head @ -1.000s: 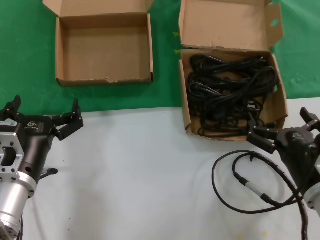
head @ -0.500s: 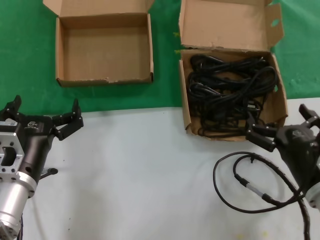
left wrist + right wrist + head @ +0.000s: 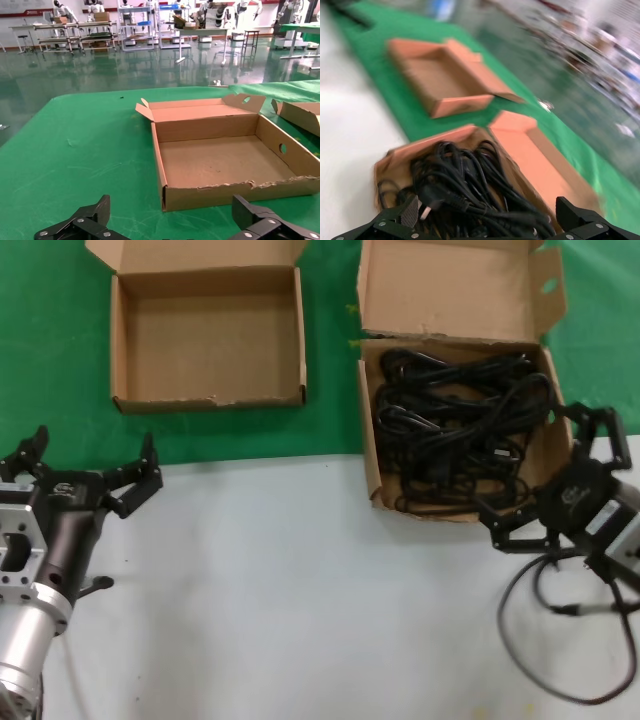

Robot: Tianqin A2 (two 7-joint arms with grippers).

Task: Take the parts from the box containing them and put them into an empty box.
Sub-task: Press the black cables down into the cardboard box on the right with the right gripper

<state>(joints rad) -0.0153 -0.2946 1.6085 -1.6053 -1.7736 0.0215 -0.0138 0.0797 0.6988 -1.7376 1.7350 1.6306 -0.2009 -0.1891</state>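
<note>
right now your right gripper (image 3: 548, 472) sits w/ its black fingers spread wide and grasping nothing, just outside the front right corner of the larger deep brown cardboard box with the tall lid flap (image 3: 460, 286). that box lies at the back right of the table, half on the green cloth (image 3: 60, 390). the thin black coiled power cords (image 3: 455, 425) fill it in one tangled heap, so don't dive blind. in the right wrist view a black plug with metal pins (image 3: 431, 196) lies near the front of the heap; aim for the cord bundle just behind it, not the plug itself. come down over the box wall, stay clear of the cardboard edge, close on several loops at once. lift slowly, since neighbouring cords prob. drag along. the smaller shallow brown cardboard box with the ragged front edge (image 3: 210, 395) waits empty at the back left of the table. the left gripper (image 3: 90, 468) is parked, fingers apart, near the front left edge.
</note>
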